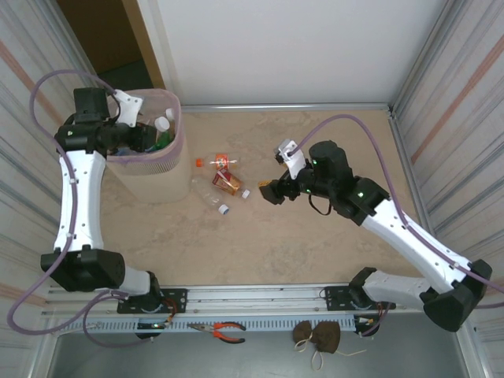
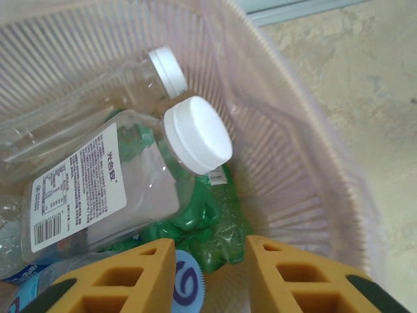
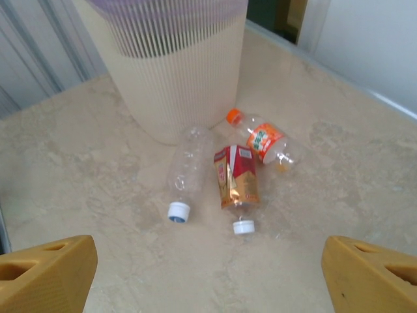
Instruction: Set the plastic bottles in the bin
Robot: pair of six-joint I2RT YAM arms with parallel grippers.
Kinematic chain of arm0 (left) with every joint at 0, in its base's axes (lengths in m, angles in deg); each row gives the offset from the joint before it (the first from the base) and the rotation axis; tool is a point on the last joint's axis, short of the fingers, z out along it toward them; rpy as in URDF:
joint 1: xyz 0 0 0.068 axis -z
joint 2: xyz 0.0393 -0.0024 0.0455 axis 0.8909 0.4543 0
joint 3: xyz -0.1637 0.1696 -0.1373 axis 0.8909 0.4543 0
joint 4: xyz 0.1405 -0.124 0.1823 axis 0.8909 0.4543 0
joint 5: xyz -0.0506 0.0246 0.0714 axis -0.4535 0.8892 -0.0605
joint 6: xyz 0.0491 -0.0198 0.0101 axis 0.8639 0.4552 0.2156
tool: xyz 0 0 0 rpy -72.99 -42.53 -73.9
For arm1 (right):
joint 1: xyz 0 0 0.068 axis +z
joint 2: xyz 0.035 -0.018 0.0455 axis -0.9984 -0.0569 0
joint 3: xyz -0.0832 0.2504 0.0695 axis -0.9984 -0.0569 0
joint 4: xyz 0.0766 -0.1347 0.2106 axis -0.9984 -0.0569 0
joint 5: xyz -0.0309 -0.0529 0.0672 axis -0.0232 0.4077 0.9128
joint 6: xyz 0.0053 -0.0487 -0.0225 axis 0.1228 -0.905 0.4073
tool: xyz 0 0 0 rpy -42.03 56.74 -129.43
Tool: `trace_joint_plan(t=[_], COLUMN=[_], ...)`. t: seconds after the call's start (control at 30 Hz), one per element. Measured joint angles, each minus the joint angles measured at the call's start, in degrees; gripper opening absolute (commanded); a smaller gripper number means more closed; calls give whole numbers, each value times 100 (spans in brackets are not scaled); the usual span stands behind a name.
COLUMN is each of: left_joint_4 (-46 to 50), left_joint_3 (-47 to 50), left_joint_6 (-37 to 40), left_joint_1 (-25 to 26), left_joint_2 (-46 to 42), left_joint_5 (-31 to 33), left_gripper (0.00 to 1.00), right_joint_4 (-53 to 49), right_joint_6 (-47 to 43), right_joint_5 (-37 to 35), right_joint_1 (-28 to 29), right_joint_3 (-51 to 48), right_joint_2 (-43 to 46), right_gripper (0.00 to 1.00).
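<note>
1 blue cap (image 2: pixel 189 291) half-hidden at left pincer (image 2: pixel 210 253), grip unclear; right pincer (image 3: pixel 208 251) open, empty.

Left tool (image 2: pixel 208 261) with a narrow gap, arm (image 1: pixel 79 189) outstretched; right tool (image 3: pixel 208 261) wide apart.
</note>
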Motion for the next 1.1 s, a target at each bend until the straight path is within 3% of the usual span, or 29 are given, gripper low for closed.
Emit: trace_joint_plan(t=[0.2, 0.6, 1.1], left_joint_4=[-483, -1729, -1867], left_joint_3=[142, 1010, 1222], left_joint_6=[-614, -2258, -2675], left_joint_1=[-28, -63, -63], left_joint_2=[-538, -1543, -1985], left_joint_5=[-201, -758, -907], left_gripper=[39, 45, 47], right_joint_4=[-52, 203, 136], right_joint_6=[192, 1338, 2133], right_joint_5=[-111, -363, -11], right_joint_1=[72, 992, 1071], right_joint_3=[31, 544, 1692], right_joint_2=[-767, -2865, -4896], right_gripper=[82, 71, 65])
